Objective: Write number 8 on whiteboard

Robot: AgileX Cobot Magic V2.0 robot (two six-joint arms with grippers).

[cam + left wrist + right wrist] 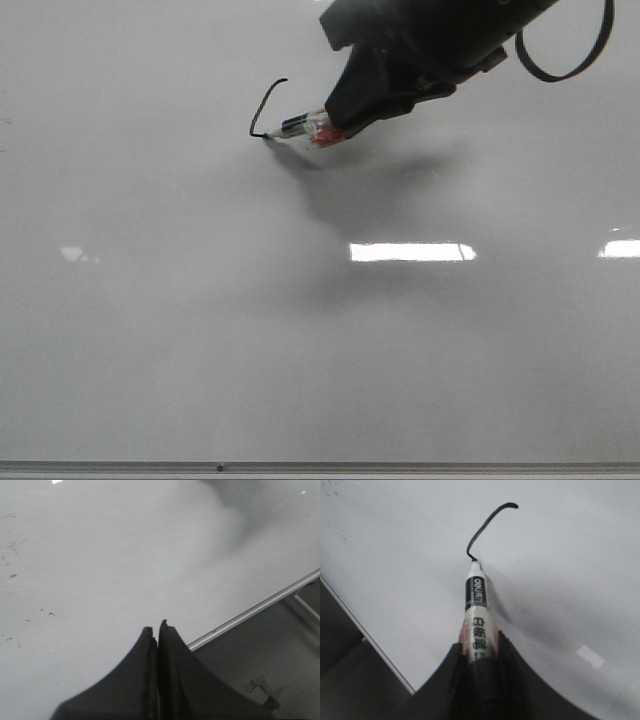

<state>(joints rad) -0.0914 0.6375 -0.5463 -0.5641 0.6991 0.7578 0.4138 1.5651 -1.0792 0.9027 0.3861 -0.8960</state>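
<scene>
the number 8 (263, 108) is only getting started, just a short curved black stroke with a hook at its far end, sitting on the whiteboard (180, 330) toward the far edge, a bit left of centre. no loop is closed yet. so the step in hand is drawing the first curve of the top loop, early in the task by my read.

the marker (305, 127) tip is touching the near end of that stroke, pen lying at a low slant. the right gripper (345, 115) is coming in from the far right corner and is clamping the marker barrel between its fingers (442, 680), closed snug on it, with the tip end sticking out toward the line. so the stroke is lying just ahead of the claw, off its left side, joined to it only through the pen.

next move probably calls for keeping the tip pressed down and swinging back right and toward the near edge to cross over, then rounding out a bigger bottom loop and returning up to the start. lifting or tilting too far would likely break the line.

the left gripper (158, 635) is idling over the board near the metal edge strip (255, 610), fingers pressed together, holding nothing.
</scene>
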